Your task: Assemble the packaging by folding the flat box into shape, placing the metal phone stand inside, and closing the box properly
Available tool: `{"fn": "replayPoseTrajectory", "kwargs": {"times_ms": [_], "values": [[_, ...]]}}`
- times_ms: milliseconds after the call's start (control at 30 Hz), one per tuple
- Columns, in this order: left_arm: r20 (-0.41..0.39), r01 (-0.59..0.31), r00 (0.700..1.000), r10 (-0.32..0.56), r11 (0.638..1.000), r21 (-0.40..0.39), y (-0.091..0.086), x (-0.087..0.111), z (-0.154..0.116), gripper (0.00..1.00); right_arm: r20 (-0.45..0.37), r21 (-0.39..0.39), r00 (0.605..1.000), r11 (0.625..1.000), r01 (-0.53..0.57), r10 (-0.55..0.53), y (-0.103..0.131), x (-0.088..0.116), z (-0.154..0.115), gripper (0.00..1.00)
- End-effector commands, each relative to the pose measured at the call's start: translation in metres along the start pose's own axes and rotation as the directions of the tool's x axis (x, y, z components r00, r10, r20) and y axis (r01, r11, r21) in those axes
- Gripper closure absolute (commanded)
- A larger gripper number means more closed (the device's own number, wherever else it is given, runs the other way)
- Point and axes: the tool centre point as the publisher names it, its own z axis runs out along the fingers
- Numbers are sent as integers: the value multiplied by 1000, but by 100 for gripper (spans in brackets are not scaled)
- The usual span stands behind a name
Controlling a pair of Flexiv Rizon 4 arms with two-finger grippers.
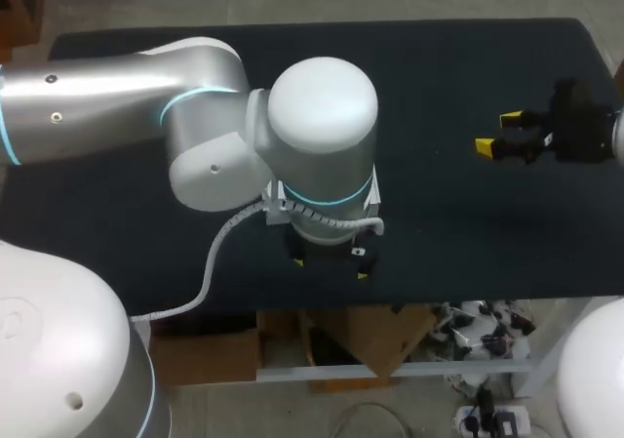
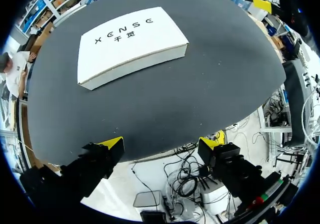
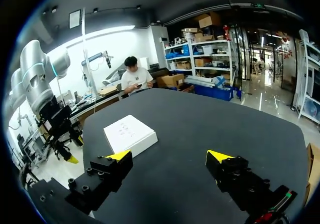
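**Left wrist view: white box broadside ahead of open fingers**

Left wrist view shows my left fingers [image 2: 161, 146] spread wide and holding nothing, hanging at the near rim of the dark matte desk [image 2: 215, 99]; the flat white rectangular cardboard box [image 2: 130, 44] lies well ahead of them on the desk, its long axis across my line of reach, slightly skewed; it looks already shaped and shut. My right fingers [image 3: 169, 158] are wide and empty too; from them the box lies ahead and off to one side, a corner turned my way. I judge the left fingers squarer to its long side; in the head view my left arm [image 1: 195, 116] hides the box. No metal phone stand shows anywhere; the desk surface looks even.
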Motion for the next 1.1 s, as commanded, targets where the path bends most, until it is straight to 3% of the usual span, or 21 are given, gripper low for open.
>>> {"fn": "replayPoseTrajectory", "kwargs": {"times_ms": [33, 600, 1100], "values": [[49, 43, 998, -42, 999, -9, -7, 9, 14, 0, -7, -20, 1000, 1000, 8, -8, -2, -5, 7, 0], [31, 155, 987, -155, 988, -4, -27, -8, 41, 0, 7, -18, 1000, 1000, -14, 14, -1, -9, 12, 0], [26, 171, 985, -171, 985, -6, -48, -17, 46, 0, 16, -49, 998, 997, 55, -54, -2, -20, 19, 0]]}}
